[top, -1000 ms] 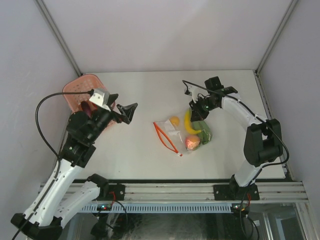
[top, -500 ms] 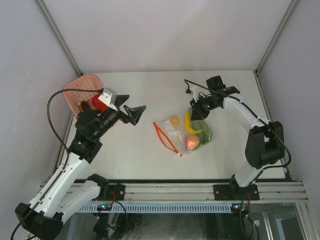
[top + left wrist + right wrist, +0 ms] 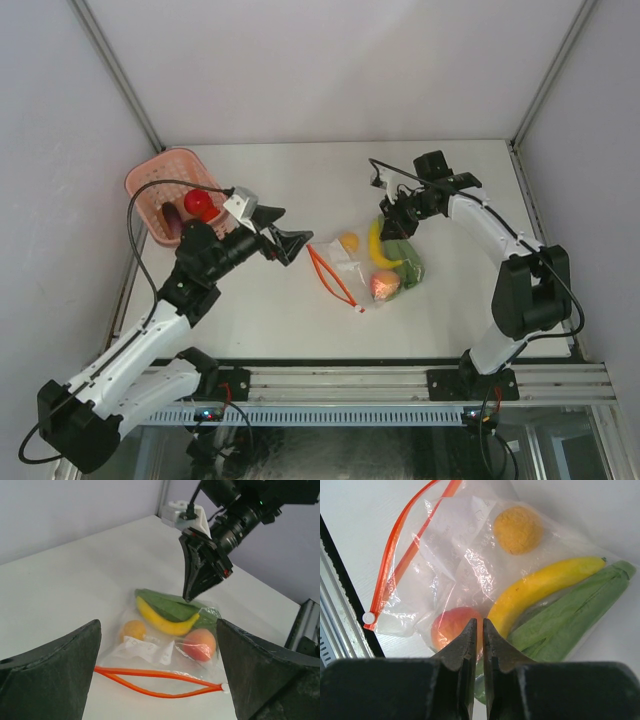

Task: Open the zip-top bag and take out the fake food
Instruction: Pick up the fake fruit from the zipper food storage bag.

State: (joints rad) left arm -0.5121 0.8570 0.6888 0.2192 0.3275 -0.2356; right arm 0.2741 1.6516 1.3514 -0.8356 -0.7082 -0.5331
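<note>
Left gripper (image 3: 285,232) has swung right from the basket (image 3: 150,185) toward the bag (image 3: 352,268), jaws wide to reach inside. Right gripper (image 3: 479,625), nearly closed, hovers above the bag mid-table; toy food (image 3: 545,585) lies inside.

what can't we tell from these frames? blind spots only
- Print on the bag's white label: blurred, left wrist view.
- Rest of the pink basket: top view, the left arm covers its near side.
</note>
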